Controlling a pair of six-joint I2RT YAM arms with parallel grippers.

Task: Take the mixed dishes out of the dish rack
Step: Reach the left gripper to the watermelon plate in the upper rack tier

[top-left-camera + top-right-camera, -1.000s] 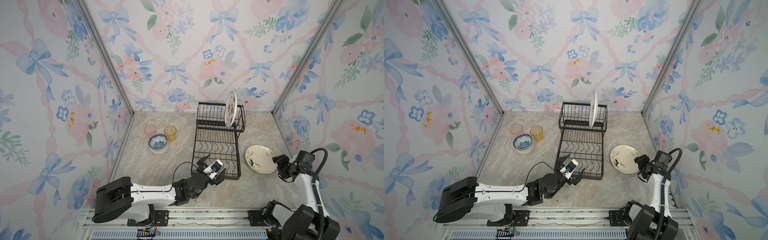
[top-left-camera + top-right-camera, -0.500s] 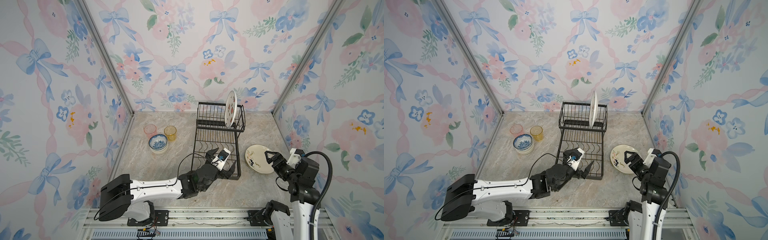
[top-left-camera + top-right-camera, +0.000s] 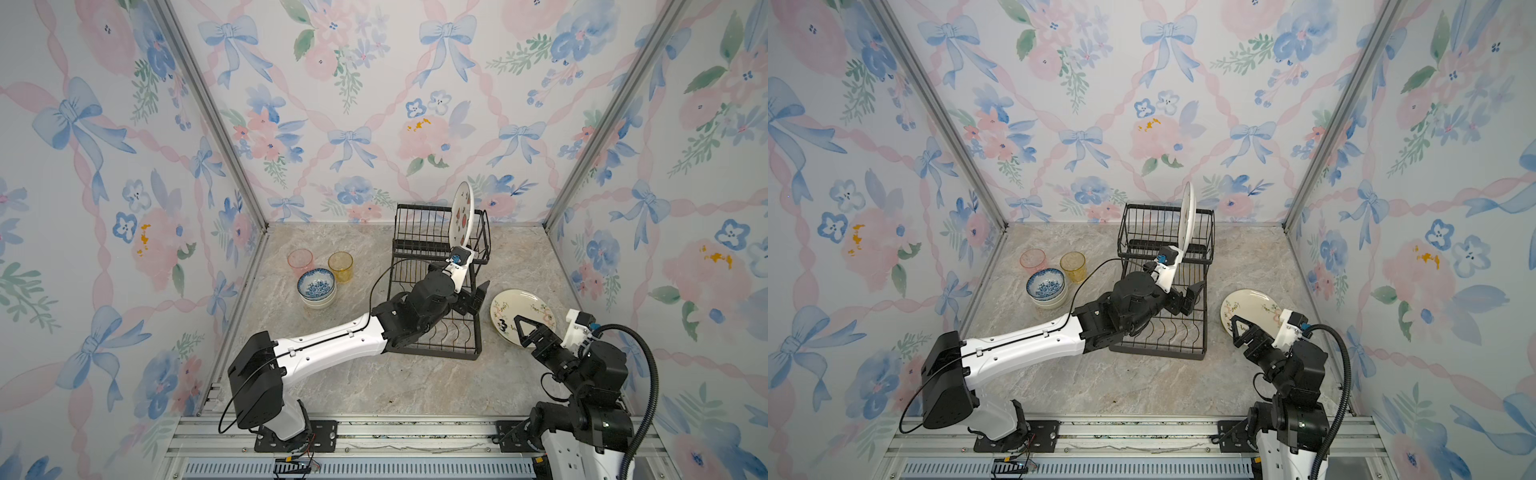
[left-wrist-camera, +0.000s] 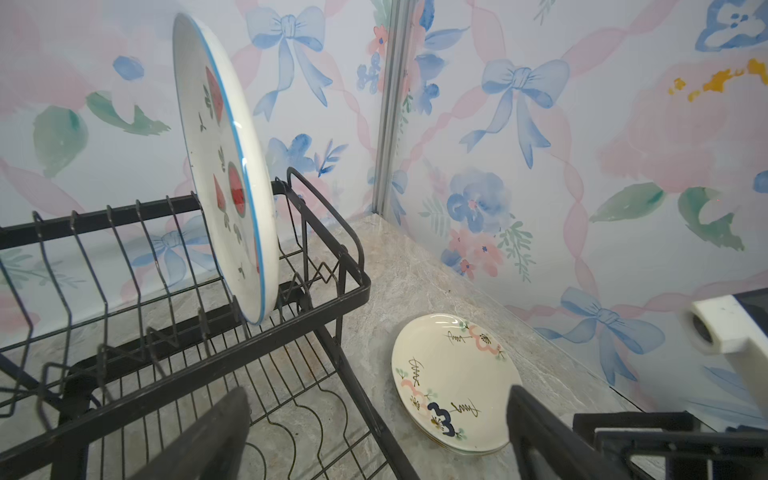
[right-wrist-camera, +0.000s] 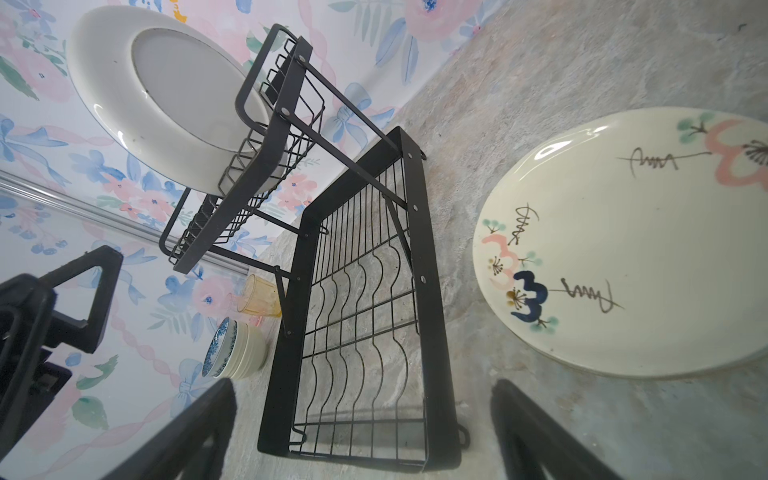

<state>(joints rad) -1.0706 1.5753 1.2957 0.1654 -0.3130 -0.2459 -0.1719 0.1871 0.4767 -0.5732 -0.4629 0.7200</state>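
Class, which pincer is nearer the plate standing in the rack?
Left. The left pincer hangs over the lower tray of the rack, just below the standing plate; the right pincer is beside the rack, above the flat plates.

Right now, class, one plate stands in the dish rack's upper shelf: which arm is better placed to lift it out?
Left, probably. The left claw is open over the dish rack, facing the blue-rimmed fruit plate close ahead. The right claw, also open, sits beside the stacked plates, outside the rack.
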